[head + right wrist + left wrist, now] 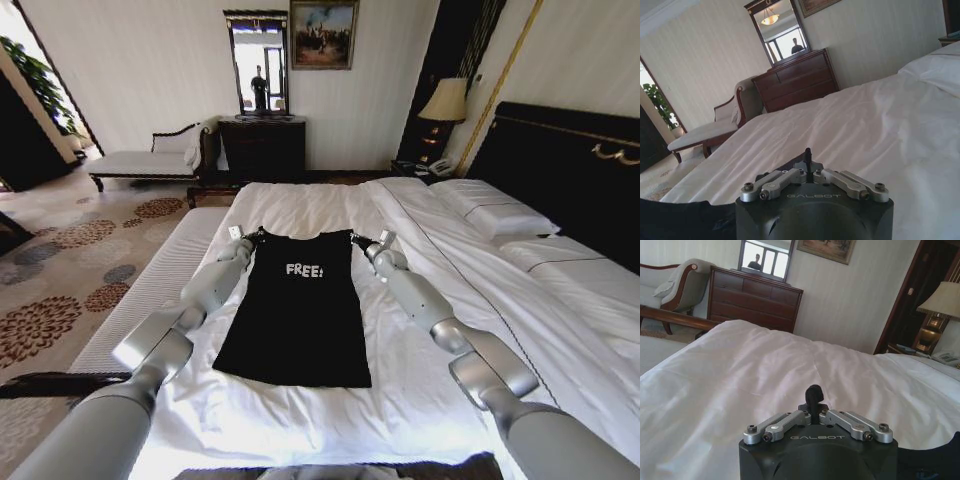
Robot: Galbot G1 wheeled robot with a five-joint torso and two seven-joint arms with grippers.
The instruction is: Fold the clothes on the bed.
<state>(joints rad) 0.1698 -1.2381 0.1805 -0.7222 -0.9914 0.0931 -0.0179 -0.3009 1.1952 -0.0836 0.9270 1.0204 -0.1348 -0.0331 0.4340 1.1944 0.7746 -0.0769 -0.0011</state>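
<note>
Black cotton T-shirt [298, 310] rests only its near part on the white duvet [420, 400] of the bed [560, 300], its far end held up by the two corners, white "FREE!" lettering up, sleeves tucked in so you see a long rectangle that narrows toward the far end. You have both arms stretched forward along its sides. Your left gripper [256, 236] sits at the far left corner of the shirt, right at the fabric edge; your right gripper [358, 241] sits at the far right corner, likewise at the edge. From the head view, each gripper holds its corner. In the left wrist view, the left gripper [814, 392] shows its linkage bars drawn in and the dark fingertips [814, 390] pressed together as one stub, so it reads as closed; a patch of black fabric shows at the lower corner beside the wrist body, and cloth is pinched between the tips. In the right wrist view, the right gripper [808, 155] looks the same: fingers closed to a single thin point, with black fabric spreading out just beside and behind them; it too grips the cloth. Beyond the bed you see a dark wooden dresser [262, 148] with a mirror [257, 62] against the far wall and a white-cushioned bench [150, 160] near it.
</note>
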